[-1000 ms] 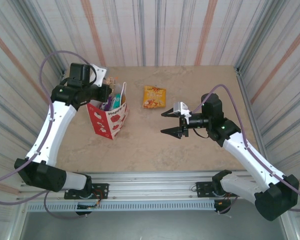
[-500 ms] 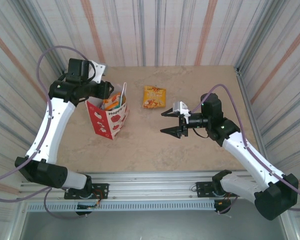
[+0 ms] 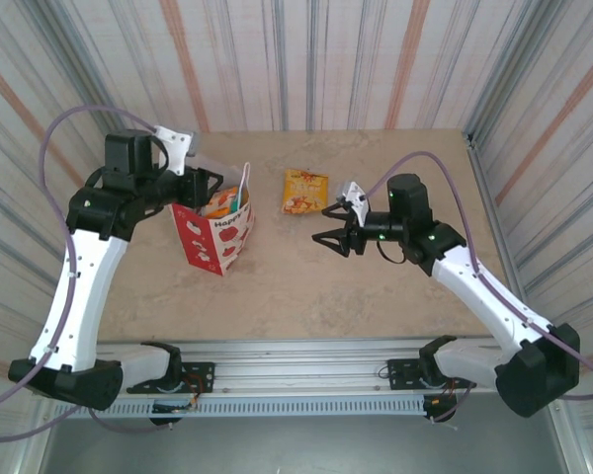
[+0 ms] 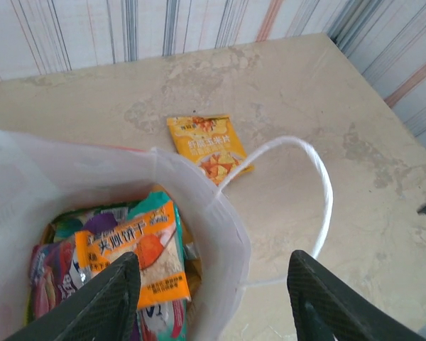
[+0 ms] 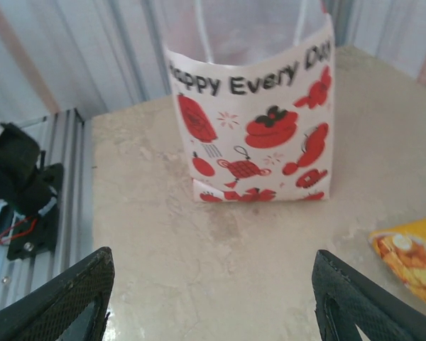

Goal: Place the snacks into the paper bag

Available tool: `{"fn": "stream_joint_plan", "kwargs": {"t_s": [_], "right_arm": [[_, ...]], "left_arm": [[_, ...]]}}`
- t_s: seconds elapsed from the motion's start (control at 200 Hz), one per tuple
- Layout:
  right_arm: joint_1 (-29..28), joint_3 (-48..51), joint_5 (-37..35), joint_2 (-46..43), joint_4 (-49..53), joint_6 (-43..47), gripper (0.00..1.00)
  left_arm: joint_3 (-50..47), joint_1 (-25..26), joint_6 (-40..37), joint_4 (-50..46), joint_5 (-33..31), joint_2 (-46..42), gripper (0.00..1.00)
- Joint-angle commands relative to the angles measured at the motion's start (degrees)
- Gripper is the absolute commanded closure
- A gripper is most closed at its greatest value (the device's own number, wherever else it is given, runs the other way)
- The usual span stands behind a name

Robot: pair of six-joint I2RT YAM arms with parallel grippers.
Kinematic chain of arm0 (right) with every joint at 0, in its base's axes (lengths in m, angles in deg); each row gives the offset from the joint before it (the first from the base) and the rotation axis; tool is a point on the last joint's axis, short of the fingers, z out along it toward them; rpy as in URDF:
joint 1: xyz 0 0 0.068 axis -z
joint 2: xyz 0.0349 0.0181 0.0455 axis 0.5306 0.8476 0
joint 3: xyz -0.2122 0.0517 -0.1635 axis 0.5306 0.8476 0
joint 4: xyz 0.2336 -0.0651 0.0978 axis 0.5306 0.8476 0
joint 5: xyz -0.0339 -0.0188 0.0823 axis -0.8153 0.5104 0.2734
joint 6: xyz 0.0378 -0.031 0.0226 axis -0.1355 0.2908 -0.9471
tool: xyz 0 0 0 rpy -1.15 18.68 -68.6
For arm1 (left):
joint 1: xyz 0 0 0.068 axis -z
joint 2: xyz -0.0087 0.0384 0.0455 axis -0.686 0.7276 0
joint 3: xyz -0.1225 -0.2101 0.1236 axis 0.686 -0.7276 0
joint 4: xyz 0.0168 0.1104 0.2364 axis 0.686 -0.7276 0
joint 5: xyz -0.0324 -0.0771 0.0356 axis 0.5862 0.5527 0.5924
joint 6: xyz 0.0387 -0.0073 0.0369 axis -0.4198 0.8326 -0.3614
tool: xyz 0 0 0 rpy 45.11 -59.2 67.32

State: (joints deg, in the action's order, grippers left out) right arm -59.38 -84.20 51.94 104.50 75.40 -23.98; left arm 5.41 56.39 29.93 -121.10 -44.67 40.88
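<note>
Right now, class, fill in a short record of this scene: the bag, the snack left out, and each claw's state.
Paper bag: upright, several packets inside, orange packet on top
Orange-yellow packet: flat on table, apart from bag
Left claw: open, empty, at bag's mouth
Right claw: open, empty, near orange-yellow packet

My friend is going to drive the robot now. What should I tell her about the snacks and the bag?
Left gripper: open, empty, hovering over the open top of the bag.
Right gripper: open, empty, above the table, right of the bag.
Done: the bag stands upright with several packets inside, an orange packet on top.
Left: one yellow packet lies flat on the table, close to the right gripper. It goes in the bag.
</note>
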Motion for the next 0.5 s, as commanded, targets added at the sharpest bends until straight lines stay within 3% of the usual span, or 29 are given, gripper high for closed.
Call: {"fn": "stream_joint_plan", "kwargs": {"t_s": [0.0, 0.276, 0.496], "right_arm": [[0.35, -3.06, -5.26, 3.09, 1.97, -6.22, 0.26], [1.77, -8.81, -6.39, 14.50, 2.75, -11.91, 0.26], [4.61, -19.48, -8.47, 28.03, 7.70, -20.94, 0.26]], "left_arm": [[-2.77, -0.34, 1.89, -0.13, 0.63, -1.75, 0.41], [-6.38, -0.34, 1.98, 1.43, 2.76, -4.12, 0.41], [-6.76, -0.85, 1.80, 1.63, 3.31, -3.09, 0.40]]}}
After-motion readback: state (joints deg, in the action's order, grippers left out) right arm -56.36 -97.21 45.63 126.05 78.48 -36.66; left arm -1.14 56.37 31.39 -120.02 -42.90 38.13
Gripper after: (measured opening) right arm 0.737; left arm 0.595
